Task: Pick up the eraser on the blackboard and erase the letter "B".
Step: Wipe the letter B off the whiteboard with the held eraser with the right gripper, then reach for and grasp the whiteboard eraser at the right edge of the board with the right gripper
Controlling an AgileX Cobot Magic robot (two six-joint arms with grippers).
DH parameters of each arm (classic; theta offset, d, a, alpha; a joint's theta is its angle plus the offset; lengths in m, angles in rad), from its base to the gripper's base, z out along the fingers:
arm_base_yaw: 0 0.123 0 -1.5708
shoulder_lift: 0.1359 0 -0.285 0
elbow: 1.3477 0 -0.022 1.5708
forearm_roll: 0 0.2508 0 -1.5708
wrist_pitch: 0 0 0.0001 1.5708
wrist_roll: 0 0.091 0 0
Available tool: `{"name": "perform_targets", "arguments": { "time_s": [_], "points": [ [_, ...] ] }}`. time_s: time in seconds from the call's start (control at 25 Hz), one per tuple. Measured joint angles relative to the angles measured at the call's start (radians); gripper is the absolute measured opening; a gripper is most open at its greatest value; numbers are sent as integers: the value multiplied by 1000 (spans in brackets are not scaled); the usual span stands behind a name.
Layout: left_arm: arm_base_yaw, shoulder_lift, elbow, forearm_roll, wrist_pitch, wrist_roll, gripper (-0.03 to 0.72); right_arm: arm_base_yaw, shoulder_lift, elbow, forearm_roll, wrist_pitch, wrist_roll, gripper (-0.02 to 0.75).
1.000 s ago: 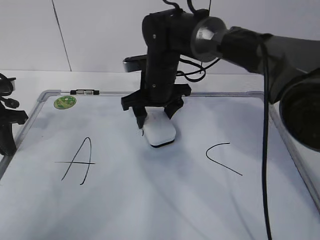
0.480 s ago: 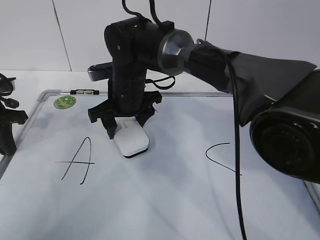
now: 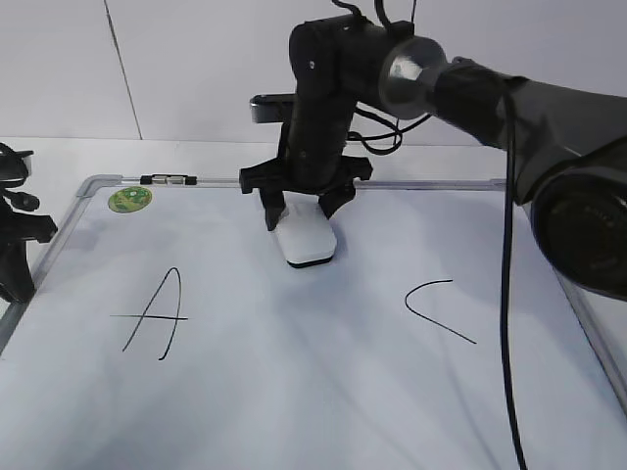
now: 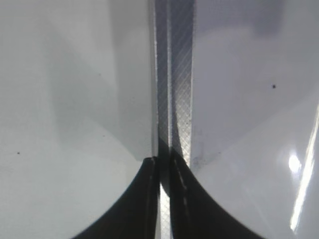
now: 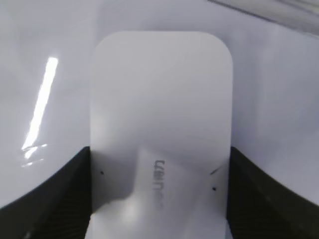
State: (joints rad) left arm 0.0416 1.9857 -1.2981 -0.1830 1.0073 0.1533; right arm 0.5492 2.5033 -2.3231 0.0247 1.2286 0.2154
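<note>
**Eraser held flat on the whiteboard between two letters**

Eraser (image 3: 306, 242) — one white, rounded-rectangular block with a dark underside — sits on the blackboard (image 3: 294, 392), in the upper middle of the white surface, not far below the top rail of the frame. The right gripper (image 3: 303, 211) comes down on it from above, its two black fingers closed against the block's long sides; in the right wrist view the eraser (image 5: 160, 134) fills the space between the two dark fingers (image 5: 55, 194) and shows a small grey marking on its top.

Two handwritten letters can be seen on the board: one "A" (image 3: 157, 313) to the lower left of the eraser, and one angular "C" (image 3: 438, 310) to the lower right. Both lie well apart from the block. No "B" is visible — whether any trace lies under the eraser cannot be told.

One round green sticker (image 3: 127, 199) sits in the board's upper left corner, and one small black-and-silver clip (image 3: 168, 179) rests on the top rail just beside it.

The left gripper (image 3: 15, 235) stands at the far left edge of the exterior view, beside the frame. In its wrist view the two fingertips (image 4: 149, 199) sit nearly together with only a thin slit between them, holding nothing, above the silver frame rail (image 4: 174, 99).
</note>
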Motion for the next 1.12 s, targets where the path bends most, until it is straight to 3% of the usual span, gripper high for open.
{"name": "perform_targets", "arguments": {
  "time_s": [0.2,0.64,1.12],
  "points": [
    [0,0,0,8,-2,0,26,-37,0,0,0,0,2,550],
    [0,0,0,10,0,0,26,-33,3,-2,0,0,17,550],
    [0,0,0,18,4,0,26,111,37,-63,-5,0,-10,550]
  ]
}}
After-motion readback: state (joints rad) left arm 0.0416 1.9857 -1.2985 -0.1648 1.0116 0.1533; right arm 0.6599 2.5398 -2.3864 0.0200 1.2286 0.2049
